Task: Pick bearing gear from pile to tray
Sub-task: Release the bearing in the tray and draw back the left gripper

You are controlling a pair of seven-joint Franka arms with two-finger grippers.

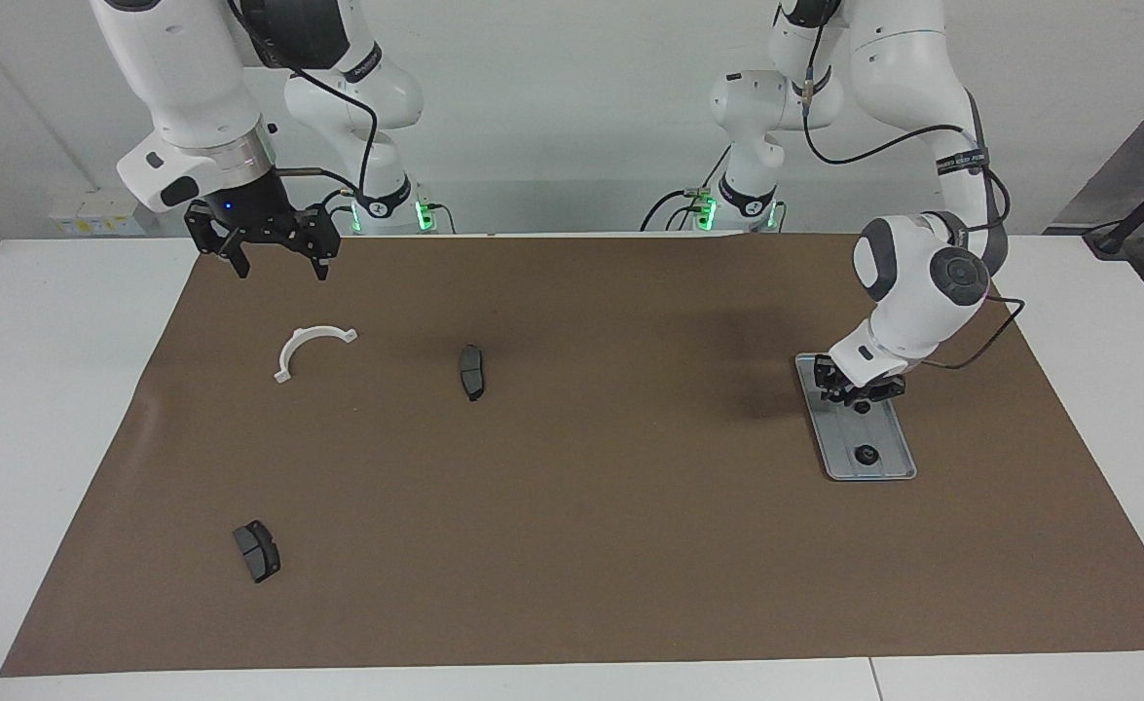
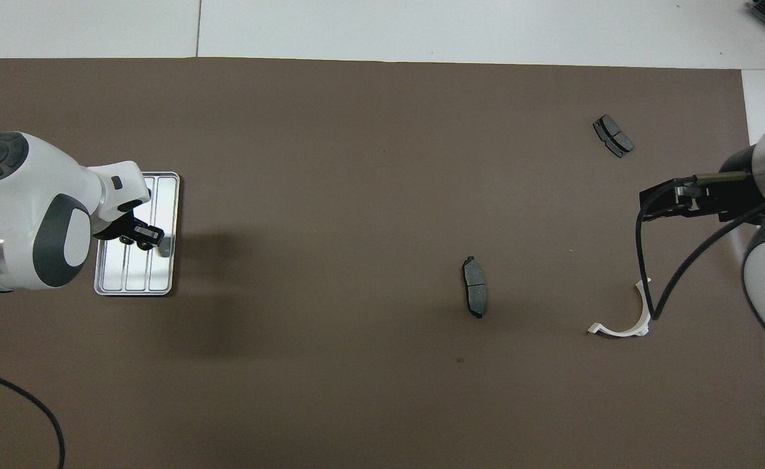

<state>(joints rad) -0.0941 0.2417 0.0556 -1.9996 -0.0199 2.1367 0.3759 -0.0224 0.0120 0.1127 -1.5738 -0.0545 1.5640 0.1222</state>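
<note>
The silver tray [image 1: 839,448] lies on the brown mat at the left arm's end; it also shows in the overhead view [image 2: 161,195]. One black ring [image 1: 866,454] lies in the tray's end farther from the robots. A second black ring [image 1: 862,408] is held in my left gripper [image 1: 859,394], which hangs low over the tray [image 2: 141,240]. My right gripper [image 1: 280,265] is open and empty, raised over the mat's edge near the white curved bracket [image 1: 301,339]. No rings show loose on the mat.
One dark brake pad [image 1: 472,371] lies mid-mat, also in the overhead view [image 2: 474,286]. The other brake pad [image 1: 257,550] lies farther from the robots at the right arm's end [image 2: 613,135]. The bracket [image 2: 620,331] lies under the right arm's cable.
</note>
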